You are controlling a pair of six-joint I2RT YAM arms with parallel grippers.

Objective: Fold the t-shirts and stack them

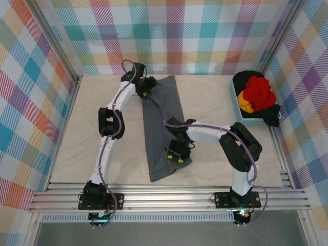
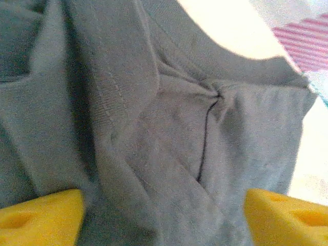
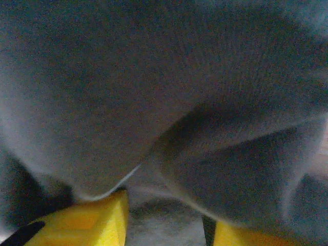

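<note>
Lengthwise, open table [image 1: 72, 154] flanks both edges of the grey t-shirt [image 1: 155, 137].

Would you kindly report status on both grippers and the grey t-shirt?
Left gripper open over far end of grey t-shirt. Right gripper part open on its near end. Shirt lies as long narrow strip on table. Red t-shirt in bin, aside.

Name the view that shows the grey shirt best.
Top external: it takes in the whole grey shirt, lying as a long narrow strip on the table. The left wrist view gives a close patch of seams and creases; the right wrist view, a blurred dark fold.
</note>
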